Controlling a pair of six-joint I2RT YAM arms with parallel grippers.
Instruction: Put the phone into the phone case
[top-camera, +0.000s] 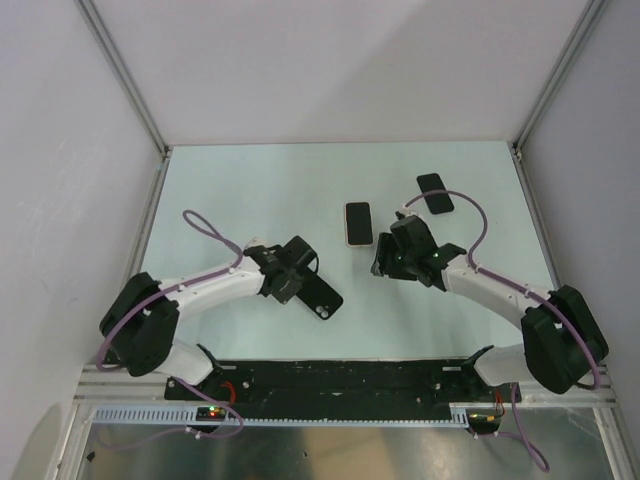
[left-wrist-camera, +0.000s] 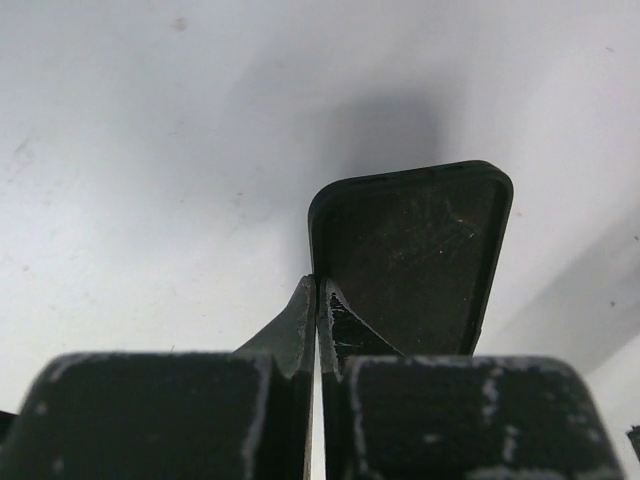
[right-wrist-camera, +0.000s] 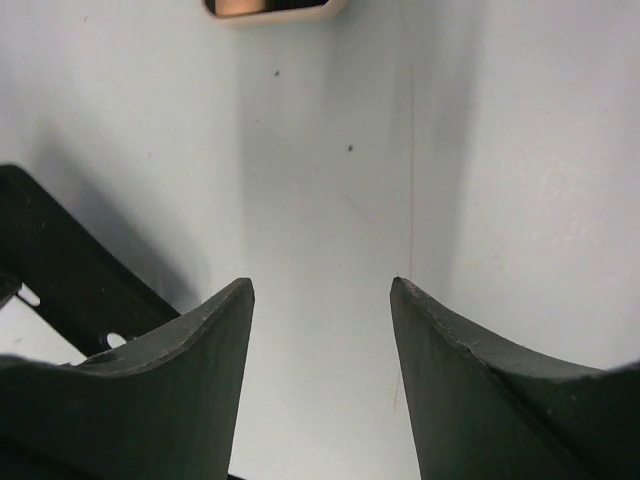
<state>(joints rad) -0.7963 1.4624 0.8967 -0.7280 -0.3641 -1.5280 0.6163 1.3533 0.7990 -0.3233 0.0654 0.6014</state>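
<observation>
The phone (top-camera: 358, 223), dark-screened with a pale rim, lies flat on the table's middle. Only its near edge (right-wrist-camera: 275, 8) shows at the top of the right wrist view. The black phone case (top-camera: 320, 295) lies at an angle in front of it. My left gripper (top-camera: 300, 275) is shut on the case's side wall. In the left wrist view the fingertips (left-wrist-camera: 318, 290) pinch the left rim of the case (left-wrist-camera: 410, 260), whose hollow side faces up. My right gripper (top-camera: 381, 262) stands open and empty just right of the phone, its jaws (right-wrist-camera: 322, 295) wide over bare table. The case (right-wrist-camera: 60, 260) shows at the left of that view.
A second flat black rectangle (top-camera: 434, 193) lies at the back right, behind the right arm. White walls with metal posts close the table (top-camera: 240, 190) in on the left, right and far sides. A black rail (top-camera: 330, 378) runs along the near edge.
</observation>
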